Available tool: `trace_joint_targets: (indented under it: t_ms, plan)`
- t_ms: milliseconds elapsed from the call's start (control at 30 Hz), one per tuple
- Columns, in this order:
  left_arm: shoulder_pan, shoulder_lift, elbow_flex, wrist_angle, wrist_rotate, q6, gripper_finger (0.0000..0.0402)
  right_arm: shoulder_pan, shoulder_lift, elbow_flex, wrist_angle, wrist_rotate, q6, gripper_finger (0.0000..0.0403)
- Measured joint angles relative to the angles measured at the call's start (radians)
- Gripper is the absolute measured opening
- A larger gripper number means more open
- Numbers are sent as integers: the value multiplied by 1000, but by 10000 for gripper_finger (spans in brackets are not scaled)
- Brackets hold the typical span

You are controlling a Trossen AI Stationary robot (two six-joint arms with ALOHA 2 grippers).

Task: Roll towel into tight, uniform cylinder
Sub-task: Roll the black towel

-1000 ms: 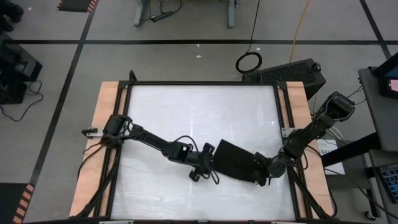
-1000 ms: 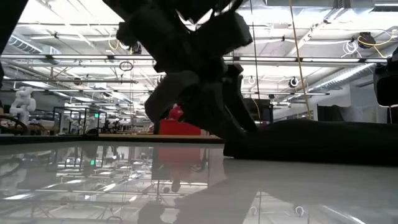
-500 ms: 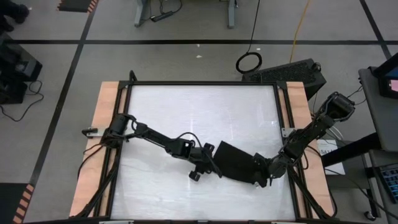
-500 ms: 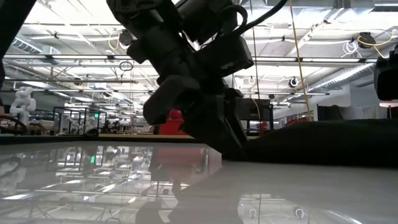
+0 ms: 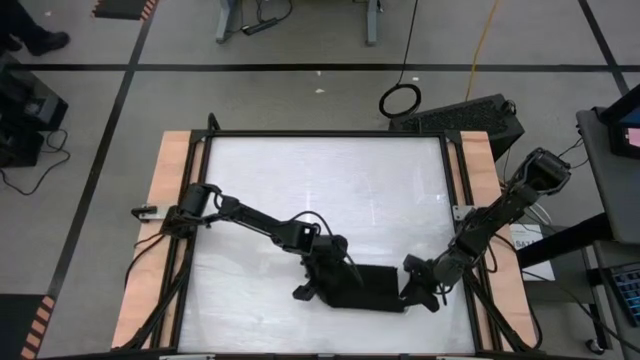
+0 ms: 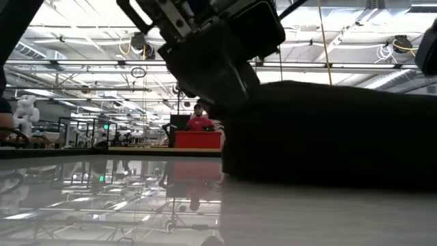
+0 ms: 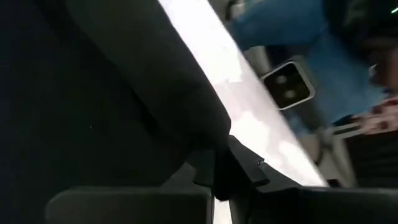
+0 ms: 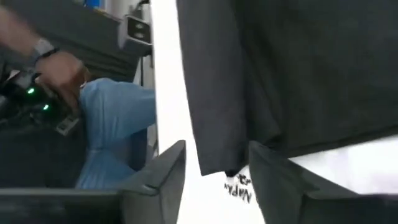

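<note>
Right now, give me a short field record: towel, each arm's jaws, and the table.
towel: black towel, folded into a narrow band near the table's front edge, not a cylinder yet
left gripper: left gripper at the towel's left end, jaws shut on the cloth
right gripper: right gripper at the towel's right end, jaws open, a towel edge between the fingers
table: white table, bare behind the towel
</note>
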Motion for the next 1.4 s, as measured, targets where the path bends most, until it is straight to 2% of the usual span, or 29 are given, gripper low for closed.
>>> trace_joint_targets:
  t_ms: [100, 300, 567, 833, 1033, 1200, 1400]
  plan:
    - [6, 5, 0, 9, 68, -80, 15, 0, 0, 47, -49, 5, -77, 193]
    - [23, 75, 1, 36, 191, -236, 15, 0, 0, 202, -262, 35, -271, 200]
    - [32, 110, 7, 57, 212, -287, 15, 70, 72, 461, -533, 235, -501, 201]
    - [69, 113, 5, 49, 260, -324, 14, 149, 334, 628, -737, 302, -458, 201]
    - [82, 114, 4, 41, 282, -347, 14, 201, 488, 738, -882, 429, -368, 201]
    - [83, 114, 4, 36, 291, -342, 14, 217, 556, 747, -947, 518, -272, 201]
    - [78, 113, 3, -5, 290, -311, 14, 185, 569, 748, -984, 532, -311, 181]
